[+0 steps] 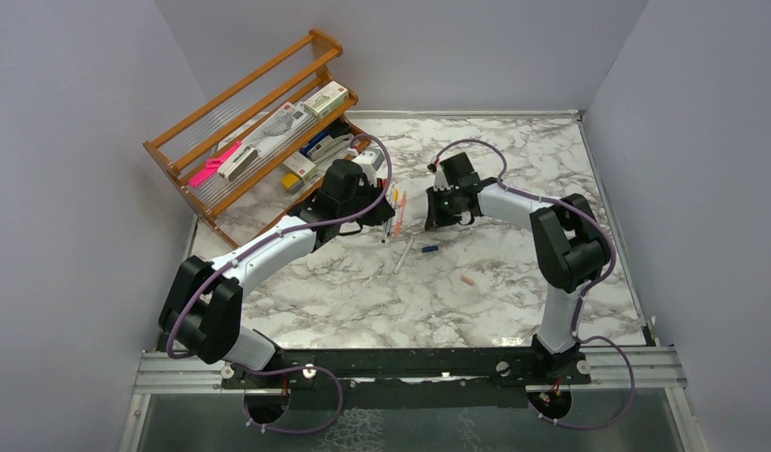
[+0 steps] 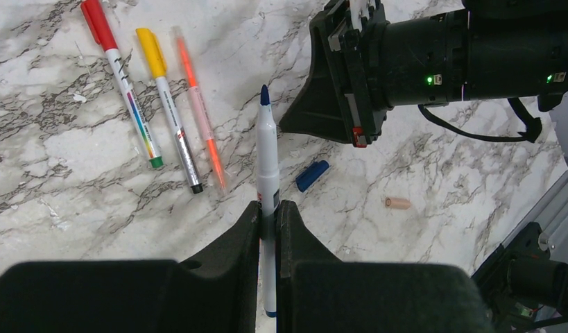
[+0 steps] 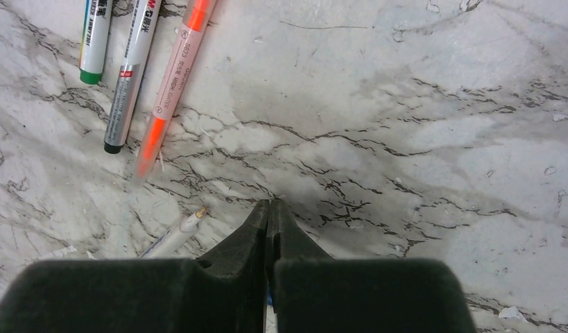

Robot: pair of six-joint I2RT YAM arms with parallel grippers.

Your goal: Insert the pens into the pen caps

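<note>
Clamping the blue-tipped pen (image 2: 268, 139) by its barrel, the left gripper (image 2: 269, 207) should hold it steady while the right gripper (image 3: 268, 205), closed tight on nothing visible, parts to fetch the dark blue cap (image 2: 312, 175) lying on the table near the pen.

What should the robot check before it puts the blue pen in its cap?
1. The left gripper clamps the blue-tipped pen: ok.
2. The pen's tip is bare and points away from the gripper: ok.
3. The blue cap is held: not ok, it lies loose on the table.
4. The right gripper is open to take the cap: not ok, it is shut.
5. The cap's open end faces the tip: cannot tell.
</note>
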